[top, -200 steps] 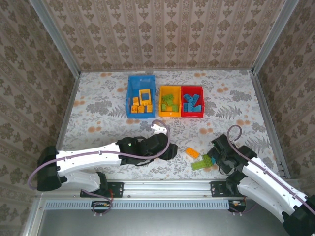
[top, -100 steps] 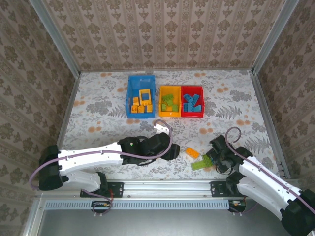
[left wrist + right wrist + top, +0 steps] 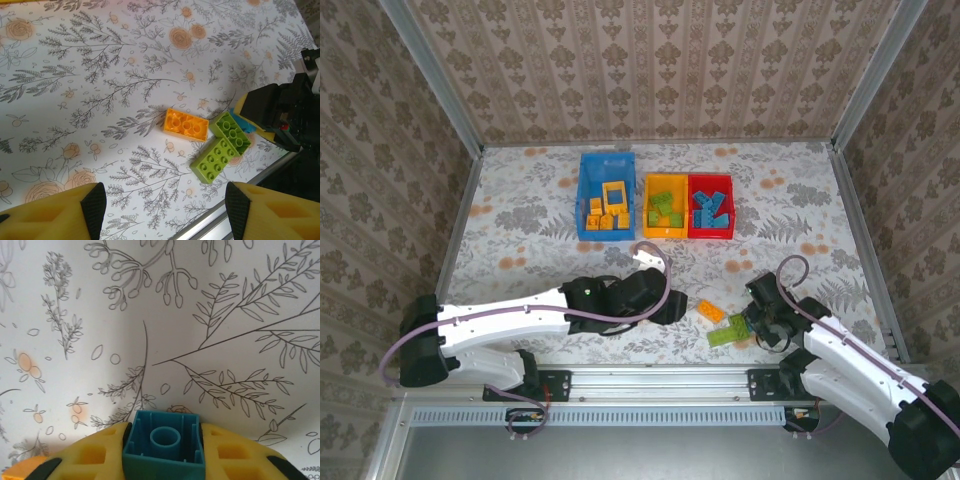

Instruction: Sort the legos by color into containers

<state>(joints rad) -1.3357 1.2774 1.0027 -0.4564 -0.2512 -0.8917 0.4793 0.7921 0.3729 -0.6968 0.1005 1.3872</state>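
**A:** Top view. Where are the bins?
**B:** The blue bin (image 3: pixel 583 195) is at 12 o'clock on the tabletop (image 3: pixel 520 230) and holds orange bricks (image 3: pixel 607 221) and the orange frame (image 3: pixel 613 194). At its 3 o'clock is the yellow bin (image 3: pixel 665 177) with green bricks (image 3: pixel 665 210). It is joined to the red bin (image 3: pixel 711 177), which holds blue bricks (image 3: pixel 710 208).

**A:** Loose pieces?
**B:** They lie toward 5 o'clock. There is a loose orange brick (image 3: pixel 711 311), with two loose green bricks (image 3: pixel 728 331) just beside it at its 4 o'clock.

**A:** Arm poses?
**B:** The left arm (image 3: pixel 510 318) lies low, stretched from 8 o'clock toward centre. The left gripper (image 3: pixel 672 308) is near the loose orange brick, at its 9 o'clock. The right arm (image 3: pixel 840 355) reaches in from 4 o'clock, bent, with the right gripper (image 3: pixel 752 322) at the 3 o'clock side of the two loose green bricks.

**A:** Left wrist view?
**B:** The fingers (image 3: pixel 60 212) stand apart, one at 7 o'clock and one at 5 o'clock, with floral tabletop between them. The loose orange brick sits mid-frame and the green pair at its 4 o'clock. A blue brick (image 3: pixel 243 125) lies at the pair's 2 o'clock, against the right gripper.

**A:** Right wrist view?
**B:** At 6 o'clock the yellow fingers (image 3: pixel 95 457) are clamped on the blue brick, one on each flank. Its hollow underside faces the camera, just above the tabletop.
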